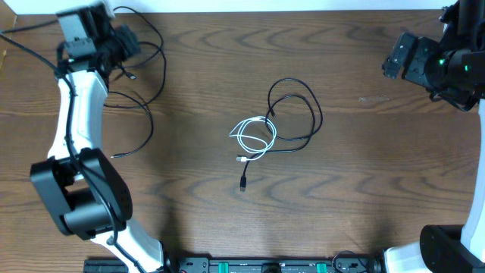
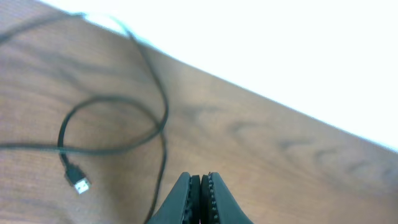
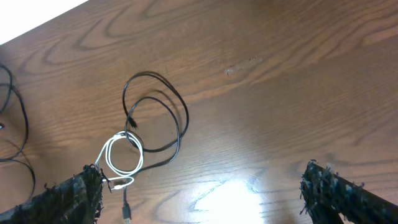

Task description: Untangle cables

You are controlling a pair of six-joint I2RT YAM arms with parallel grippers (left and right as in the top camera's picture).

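One thin black cord (image 2: 166,112) lies apart at the wooden table's (image 1: 364,189) left edge, beside your left gripper (image 2: 200,177), pinched shut on nothing visible. At centre, the coiled white cord (image 1: 246,123) and the looped second black cord (image 3: 185,118) overlap, not yet separated; your right gripper (image 3: 202,174) gapes empty.

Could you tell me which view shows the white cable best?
The overhead view: the thin white coiled cable lies whole and central. The right wrist view shows it low, near a corner; the left wrist view misses it.

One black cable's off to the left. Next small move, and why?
Probably bring the open right hand down to the black cable looped mid-table and draw it off the white cable; the two overlap there, and the left hand is shut at the far corner.
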